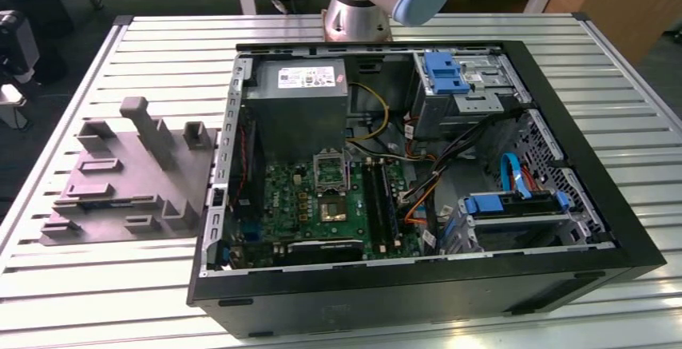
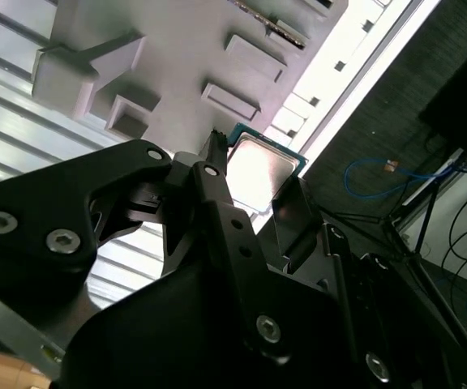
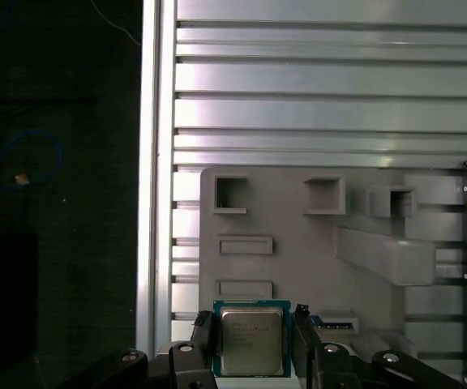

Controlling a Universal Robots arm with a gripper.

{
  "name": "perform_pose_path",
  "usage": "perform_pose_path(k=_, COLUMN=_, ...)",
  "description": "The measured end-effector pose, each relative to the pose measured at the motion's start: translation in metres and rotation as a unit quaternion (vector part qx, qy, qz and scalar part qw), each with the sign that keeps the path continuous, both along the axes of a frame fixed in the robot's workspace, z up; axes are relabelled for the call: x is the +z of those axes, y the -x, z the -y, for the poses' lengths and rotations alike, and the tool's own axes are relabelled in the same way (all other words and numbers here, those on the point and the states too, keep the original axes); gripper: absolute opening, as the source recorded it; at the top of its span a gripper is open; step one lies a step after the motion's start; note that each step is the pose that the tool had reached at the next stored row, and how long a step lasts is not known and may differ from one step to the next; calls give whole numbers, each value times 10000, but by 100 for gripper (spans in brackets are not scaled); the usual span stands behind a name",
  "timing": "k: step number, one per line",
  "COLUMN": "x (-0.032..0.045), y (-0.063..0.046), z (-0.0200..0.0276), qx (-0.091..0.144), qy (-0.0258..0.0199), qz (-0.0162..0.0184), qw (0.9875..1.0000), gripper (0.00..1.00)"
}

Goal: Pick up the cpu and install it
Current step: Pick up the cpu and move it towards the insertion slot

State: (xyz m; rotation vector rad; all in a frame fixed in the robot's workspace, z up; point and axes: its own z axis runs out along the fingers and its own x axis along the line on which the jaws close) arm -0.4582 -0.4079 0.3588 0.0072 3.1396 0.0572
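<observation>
Pickup done: gripper [image 3: 252, 318] jaws clamped on the cpu [image 3: 251, 344], held over the grey tray [image 3: 298, 219]. Install left (socket [image 1: 331, 169] in the open case [image 1: 426, 289] looks empty).

Slatted metal table [image 1: 107, 301]: grey moulded tray [image 1: 117, 189] toward exterior view's left, open computer case [image 1: 426, 289] just beside it.

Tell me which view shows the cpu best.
The first wrist view: the cpu faces the camera squarely, clamped in the gripper. The second wrist view shows the cpu obliquely, partly hidden behind the gripper.
</observation>
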Motion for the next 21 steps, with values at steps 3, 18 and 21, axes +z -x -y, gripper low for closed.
perform_pose_path(k=3, x=52, y=0, z=0, qx=0, qy=0, qz=0, qw=10000, gripper=47)
perform_pose_path(k=18, x=272, y=4, z=-2, qx=0, qy=0, qz=85, qw=10000, gripper=47)
perform_pose_path(k=21, x=273, y=4, z=-2, qx=0, qy=0, qz=86, qw=10000, gripper=47)
